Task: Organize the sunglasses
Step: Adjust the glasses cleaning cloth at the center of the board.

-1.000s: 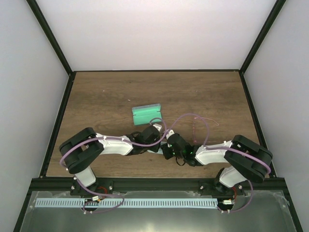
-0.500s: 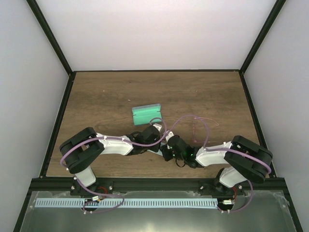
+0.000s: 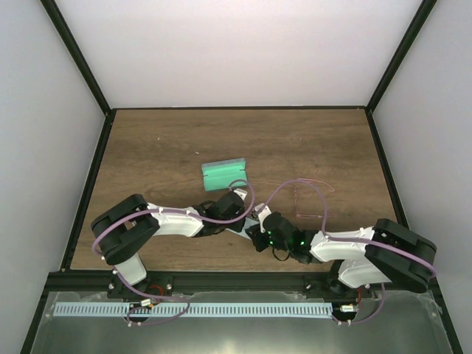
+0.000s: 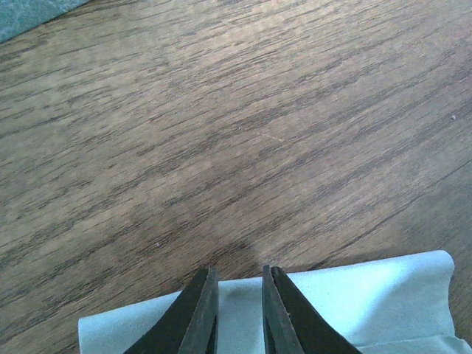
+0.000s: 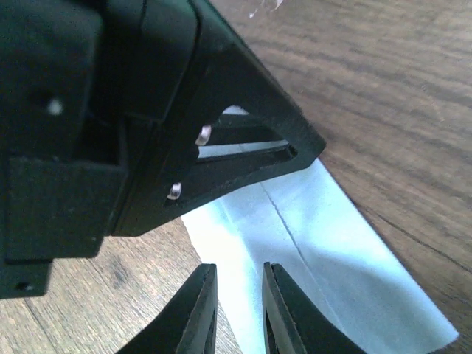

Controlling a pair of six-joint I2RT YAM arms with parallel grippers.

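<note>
wooden table (image 3: 162, 147), pale cloth (image 5: 317, 243), sunglasses (image 3: 310, 199)

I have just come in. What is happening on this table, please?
Two robot arms meet over a pale blue cleaning cloth near the front of the brown wooden table. The left pincer and the right pincer are both at the cloth with their jaws nearly closed; whether they grip it I cannot tell. The thin-framed sunglasses lie untouched on the right side, and the green rectangular case lies just beyond the arms.
</note>
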